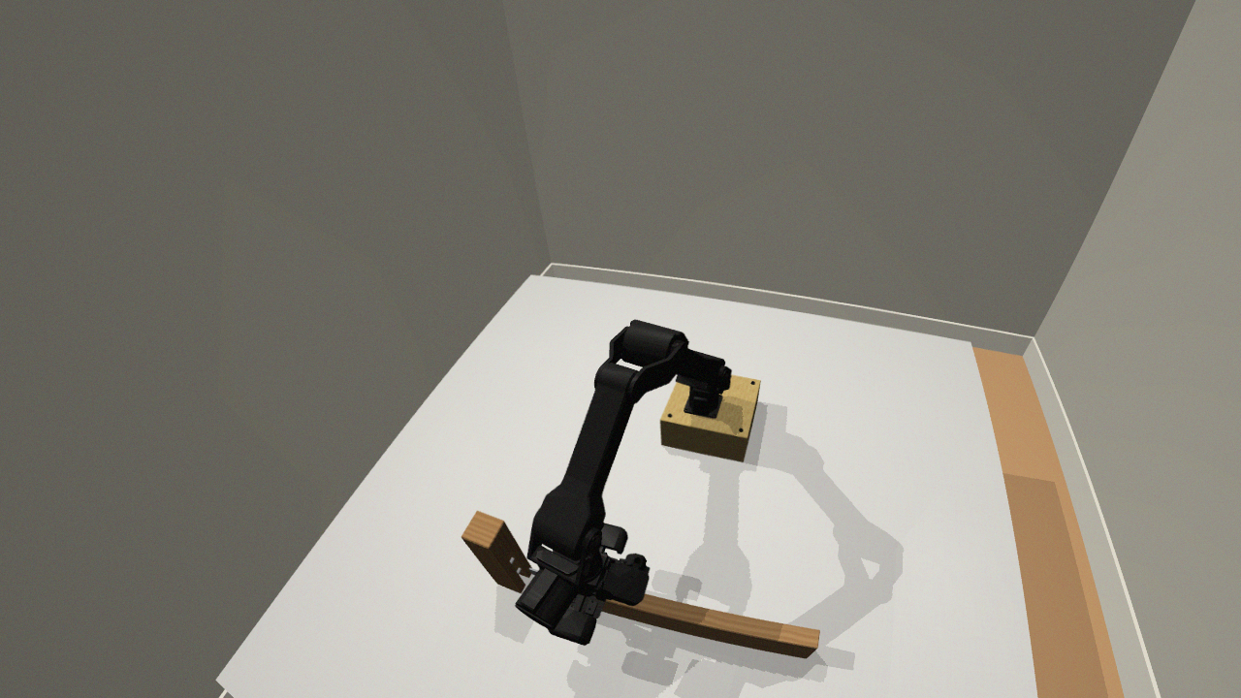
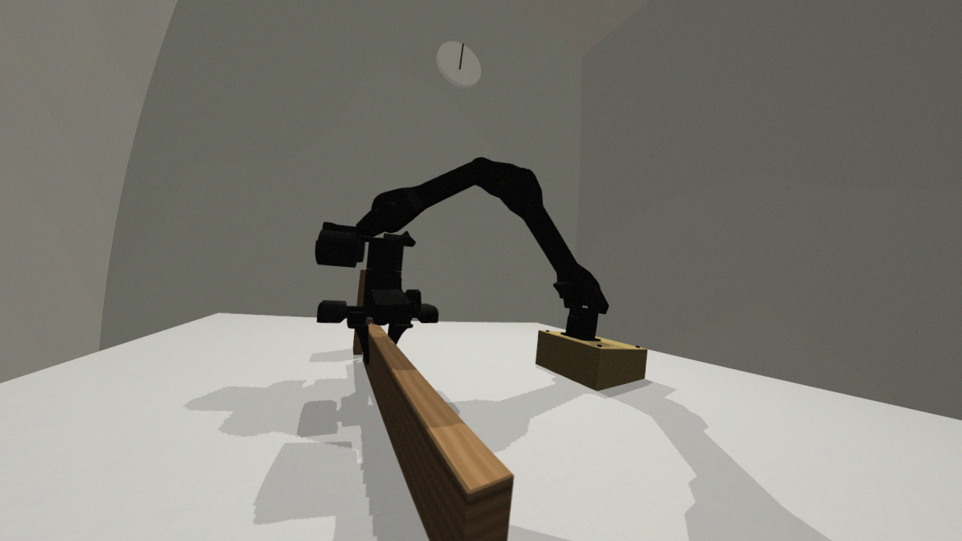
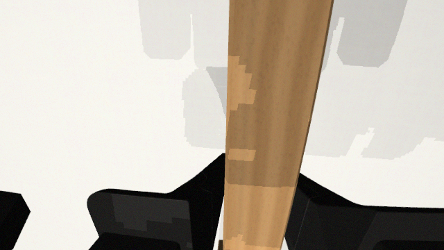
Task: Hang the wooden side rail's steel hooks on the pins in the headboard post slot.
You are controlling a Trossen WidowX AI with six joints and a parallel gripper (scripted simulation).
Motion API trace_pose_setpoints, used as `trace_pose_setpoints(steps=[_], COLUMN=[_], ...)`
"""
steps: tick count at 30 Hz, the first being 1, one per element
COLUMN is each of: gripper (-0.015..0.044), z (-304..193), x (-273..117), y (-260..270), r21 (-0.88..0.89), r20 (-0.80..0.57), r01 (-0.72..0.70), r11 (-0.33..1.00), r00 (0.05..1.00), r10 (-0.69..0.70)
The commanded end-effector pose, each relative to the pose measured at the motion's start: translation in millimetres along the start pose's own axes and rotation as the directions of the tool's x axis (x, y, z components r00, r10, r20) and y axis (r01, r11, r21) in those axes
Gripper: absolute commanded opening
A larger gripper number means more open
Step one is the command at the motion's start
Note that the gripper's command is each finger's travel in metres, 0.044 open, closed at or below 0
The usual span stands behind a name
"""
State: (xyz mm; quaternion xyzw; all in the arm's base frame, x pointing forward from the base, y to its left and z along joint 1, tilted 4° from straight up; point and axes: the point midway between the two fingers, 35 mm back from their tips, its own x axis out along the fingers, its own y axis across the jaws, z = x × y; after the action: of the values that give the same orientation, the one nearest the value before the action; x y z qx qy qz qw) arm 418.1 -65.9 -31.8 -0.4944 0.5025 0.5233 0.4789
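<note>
The wooden side rail stands on its narrow edge, its far end toward the right in the top view. I cannot tell whether that end touches the table. My gripper is shut on the rail near its hook end, with a finger on each side. The headboard post stands upright just beyond that end. Small bright spots show in the post's slot in the top view. A bit of grey metal shows between post and gripper, but the arm hides most of the hooks; their seating on the pins cannot be seen.
The arm's base stands on a yellowish wooden block, behind the rail in the top view. The arm arches from there to the rail. A brown strip runs beside the white table top on the right.
</note>
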Motion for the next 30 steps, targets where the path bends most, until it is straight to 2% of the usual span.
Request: trace_pose_setpoints(steps=[1,30], gripper=[0.0,0.0], z=[0.0,0.0], x=[-7.5,-12.4], y=[-1.9,-1.9], r21=[0.0,0.0], r20=[0.001,0.001], r01=[0.014,0.014], r11=[1.0,1.0], r00=[1.0,1.0], r10=[-0.014,-0.014])
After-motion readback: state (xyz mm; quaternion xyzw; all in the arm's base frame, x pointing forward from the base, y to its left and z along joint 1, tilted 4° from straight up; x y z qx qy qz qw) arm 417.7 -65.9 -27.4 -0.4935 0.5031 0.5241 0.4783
